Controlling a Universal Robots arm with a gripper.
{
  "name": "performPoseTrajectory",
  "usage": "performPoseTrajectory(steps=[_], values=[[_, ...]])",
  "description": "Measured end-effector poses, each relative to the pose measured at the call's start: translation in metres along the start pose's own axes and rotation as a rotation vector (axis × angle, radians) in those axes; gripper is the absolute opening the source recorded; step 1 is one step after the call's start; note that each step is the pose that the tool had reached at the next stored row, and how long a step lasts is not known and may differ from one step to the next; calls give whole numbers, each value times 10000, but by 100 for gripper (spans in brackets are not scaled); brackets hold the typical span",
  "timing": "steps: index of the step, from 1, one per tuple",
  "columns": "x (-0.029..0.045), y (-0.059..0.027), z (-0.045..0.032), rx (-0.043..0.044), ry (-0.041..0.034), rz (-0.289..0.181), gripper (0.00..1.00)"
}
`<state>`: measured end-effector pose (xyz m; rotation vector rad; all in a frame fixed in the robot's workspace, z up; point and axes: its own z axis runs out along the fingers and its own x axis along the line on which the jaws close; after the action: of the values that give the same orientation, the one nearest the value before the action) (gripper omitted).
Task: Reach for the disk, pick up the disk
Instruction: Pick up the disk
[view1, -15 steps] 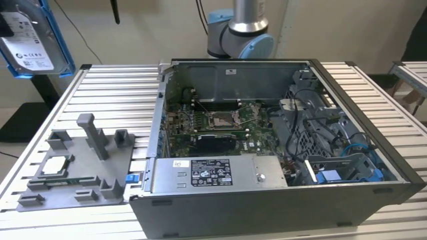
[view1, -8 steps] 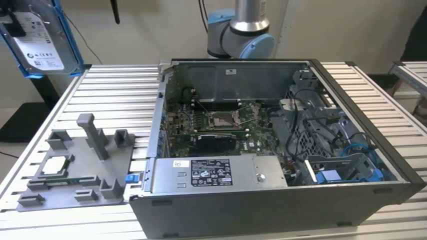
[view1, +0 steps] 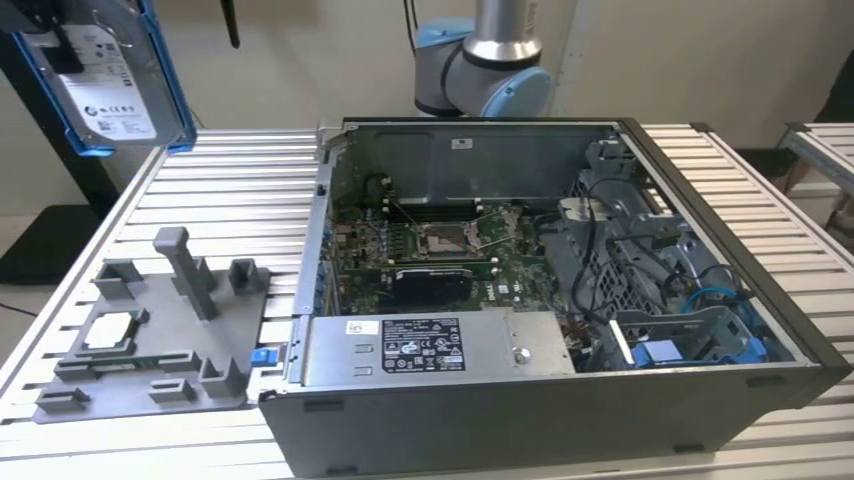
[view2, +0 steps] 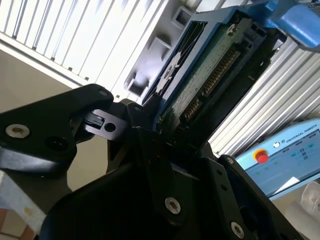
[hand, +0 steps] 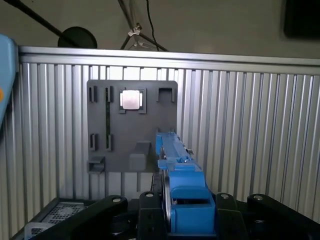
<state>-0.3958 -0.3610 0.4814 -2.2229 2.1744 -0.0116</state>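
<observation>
The disk (view1: 118, 85), a silver drive with a white label in a blue frame, hangs high above the table at the exterior view's left, tilted nearly upright. My gripper (view1: 60, 48) is shut on its edge, dark against the label. The first wrist view looks along the disk (hand: 181, 175) edge-on, with the blue frame running out from between the black fingers (hand: 227, 207) of the gripper (hand: 182, 212). The second wrist view has the disk's green circuit-board side (view2: 210, 75) and its connector pins, clamped at the gripper (view2: 155, 122).
Below the disk, a grey fixture plate (view1: 147, 340) lies on the slatted table (view1: 240, 180), holding a small square silver chip (hand: 131, 99). An open computer case (view1: 534, 300) takes up the middle and the exterior view's right. The arm's base (view1: 487, 60) stands behind it.
</observation>
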Motion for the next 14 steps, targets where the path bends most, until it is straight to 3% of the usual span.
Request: performPoseTrajectory(steps=[14], values=[[11,-504,14,0,0,0,0]])
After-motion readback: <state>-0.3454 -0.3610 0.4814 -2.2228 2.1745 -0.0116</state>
